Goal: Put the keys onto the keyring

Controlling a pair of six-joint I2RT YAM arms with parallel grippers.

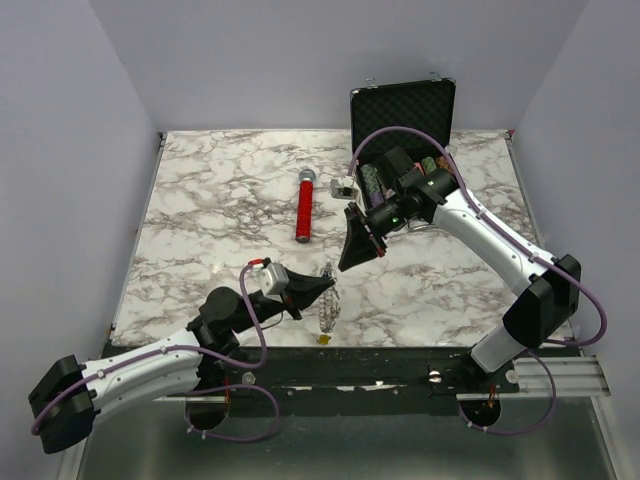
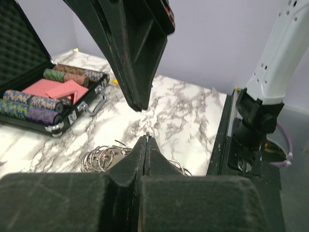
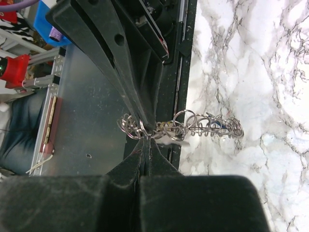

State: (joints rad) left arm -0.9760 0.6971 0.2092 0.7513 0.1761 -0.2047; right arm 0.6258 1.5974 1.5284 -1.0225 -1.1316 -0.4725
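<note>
Fig.: keyring (image 1: pixel 328 310) = string of thin grey metal rings, linked & overlapping, w/ small yellow tag (image 1: pixel 323 340) at its near end; hangs from L gripper's tips above marble table (image 1: pixel 200 200) close to near edge, approx. centre. Tag too small to read. L gripper (image 1: pixel 331 288): jaws closed, tips at the rings. R gripper (image 1: pixel 346 264): jaws closed, nothing seen between them, raised just above keyring
</note>
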